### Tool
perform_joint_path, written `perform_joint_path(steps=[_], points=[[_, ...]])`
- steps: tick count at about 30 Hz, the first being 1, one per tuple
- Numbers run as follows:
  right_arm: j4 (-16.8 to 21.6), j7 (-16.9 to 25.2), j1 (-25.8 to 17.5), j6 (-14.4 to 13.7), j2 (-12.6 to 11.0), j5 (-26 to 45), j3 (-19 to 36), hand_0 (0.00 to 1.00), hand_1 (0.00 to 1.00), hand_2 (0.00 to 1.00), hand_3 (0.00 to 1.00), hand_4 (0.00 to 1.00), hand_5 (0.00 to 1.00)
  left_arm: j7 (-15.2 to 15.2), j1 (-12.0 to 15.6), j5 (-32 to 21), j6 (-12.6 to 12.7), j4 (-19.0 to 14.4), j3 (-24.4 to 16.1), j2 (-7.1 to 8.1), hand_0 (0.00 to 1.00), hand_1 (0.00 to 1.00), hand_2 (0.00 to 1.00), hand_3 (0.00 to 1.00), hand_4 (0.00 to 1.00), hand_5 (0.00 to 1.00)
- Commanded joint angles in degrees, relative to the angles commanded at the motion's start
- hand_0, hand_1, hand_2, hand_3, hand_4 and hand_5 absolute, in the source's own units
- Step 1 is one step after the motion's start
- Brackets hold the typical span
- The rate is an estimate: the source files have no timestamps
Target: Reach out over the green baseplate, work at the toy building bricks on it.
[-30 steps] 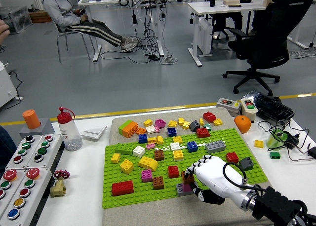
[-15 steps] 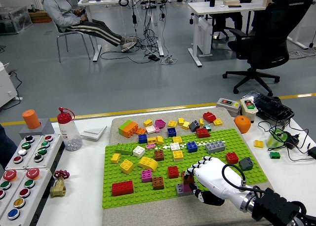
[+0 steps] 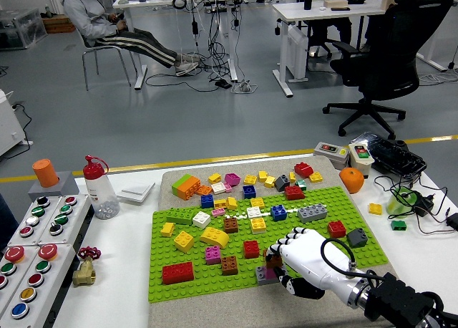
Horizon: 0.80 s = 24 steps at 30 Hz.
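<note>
Reaching in from the lower right in the head view, the right hand is curling its white fingers around a small brown brick at the near edge of the green baseplate. A grey-purple brick is sitting just below it. Loose bricks are lying scattered across the plate.

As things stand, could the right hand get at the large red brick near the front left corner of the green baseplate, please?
Probably yes. The right hand is curled at a brown brick near the front edge of the green baseplate. The large red brick lies further left along that edge, with open studs and only a low brown brick between.
</note>
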Motion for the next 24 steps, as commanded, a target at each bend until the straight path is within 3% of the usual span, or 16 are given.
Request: perform_joint_path(steps=[9, 24], points=[[-0.08, -0.22, 0.65, -6.75, 1.85, 1.38, 1.35, 0.713, 0.655, 0.649, 0.605, 0.382, 0.298, 0.01, -0.07, 0.07, -0.09, 0.01, -0.01, 0.08, 0.661, 0.626, 0.632, 0.431, 0.358, 0.998], [-0.34, -0.7, 1.62, -9.45, 2.57, 2.37, 1.5, 0.714, 0.656, 0.662, 0.624, 0.379, 0.289, 0.07, 0.15, 0.18, -0.04, -0.05, -0.05, 0.08, 0.661, 0.627, 0.63, 0.431, 0.356, 0.998]])
